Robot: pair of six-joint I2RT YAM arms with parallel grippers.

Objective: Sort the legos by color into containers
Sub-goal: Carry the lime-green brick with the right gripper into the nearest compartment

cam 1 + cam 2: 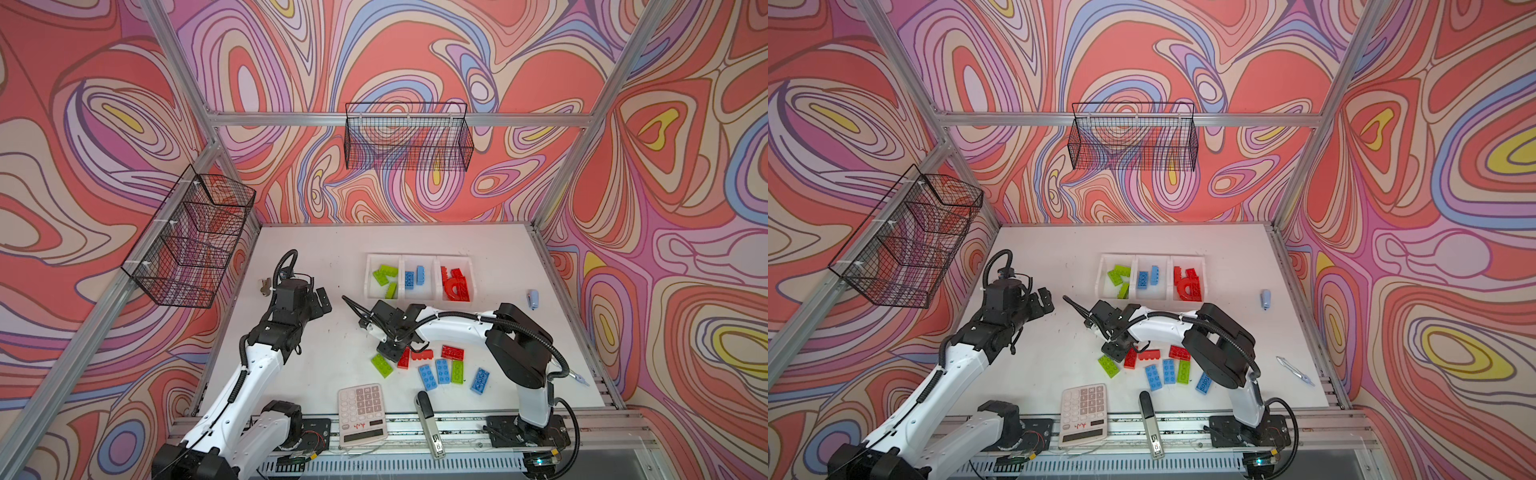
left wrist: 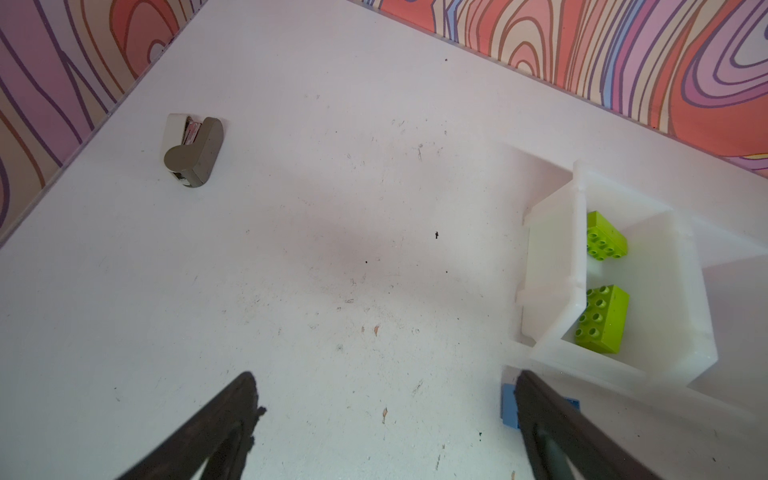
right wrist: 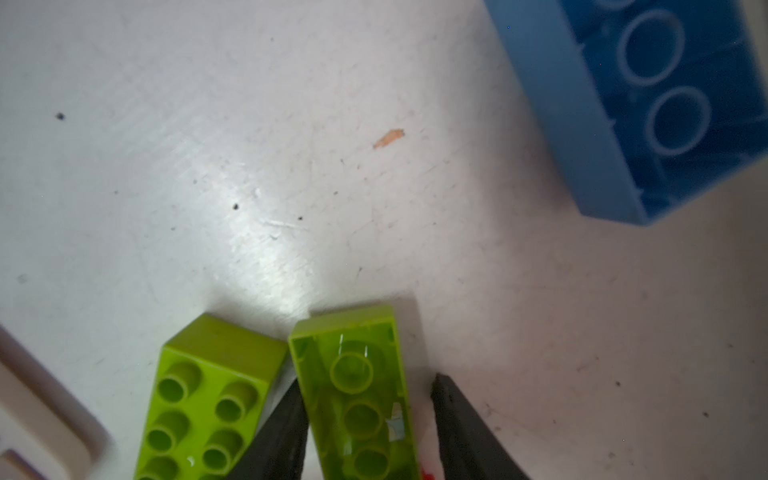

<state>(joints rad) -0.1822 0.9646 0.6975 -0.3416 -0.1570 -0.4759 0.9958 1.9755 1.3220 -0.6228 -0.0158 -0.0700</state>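
- In both top views the bins point(image 1: 400, 277) point(image 1: 1133, 277) sit mid-frame on the table point(image 1: 478, 249). Green bricks are in the left bin, blue in the middle and red in the right. Loose bricks point(image 1: 442, 371) lie below them.
- The right gripper point(image 1: 395, 353) is down among the loose bricks. The left gripper point(image 1: 323, 301) hangs at centre left.
- Left wrist: the fingers point(image 2: 232, 419) are spread wide over bare table, holding nothing. The bin with green bricks is at the right edge.
- Right wrist, bottom edge: the fingers point(image 3: 282, 428) straddle a hollow-side-up green brick point(image 3: 357, 395). One touches its side and the other stands just off, so it is not clamped. A studded brick point(image 3: 203, 399) lies beside it, and a blue brick point(image 3: 648, 104) is at upper right.
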